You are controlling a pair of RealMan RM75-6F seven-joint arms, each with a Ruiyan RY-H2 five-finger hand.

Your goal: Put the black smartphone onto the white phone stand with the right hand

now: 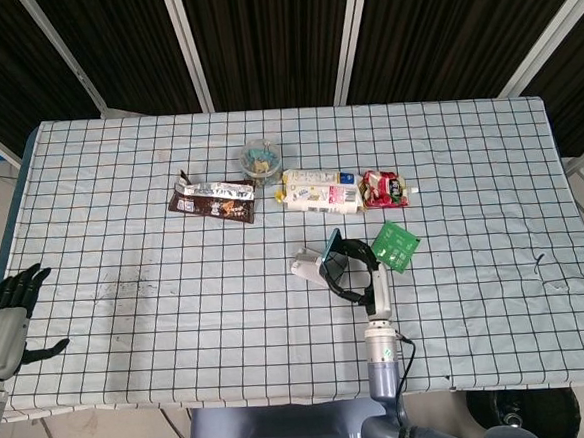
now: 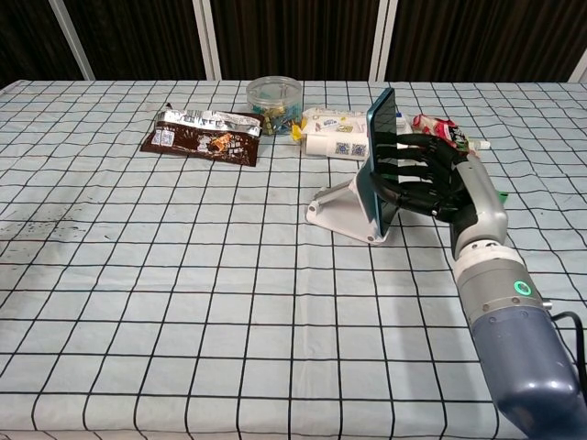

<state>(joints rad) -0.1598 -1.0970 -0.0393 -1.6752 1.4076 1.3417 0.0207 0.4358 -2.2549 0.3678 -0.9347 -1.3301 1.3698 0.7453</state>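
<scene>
The black smartphone (image 2: 382,154), with a teal edge, stands nearly upright and leans left against the back of the white phone stand (image 2: 341,211). Its lower end sits at the stand's front lip. My right hand (image 2: 424,178) grips the phone from the right, with dark fingers wrapped over its face. From the head camera, the phone (image 1: 331,247) and the stand (image 1: 305,269) sit just left of the right hand (image 1: 357,278). My left hand (image 1: 5,317) hangs off the table's near left corner, fingers apart and holding nothing.
Along the back lie a brown snack wrapper (image 1: 210,200), a clear tub (image 1: 262,159), a white packet (image 1: 320,190) and a red packet (image 1: 385,187). A green card (image 1: 398,244) lies just right of the right hand. Dark specks (image 1: 126,283) mark the cloth at the left.
</scene>
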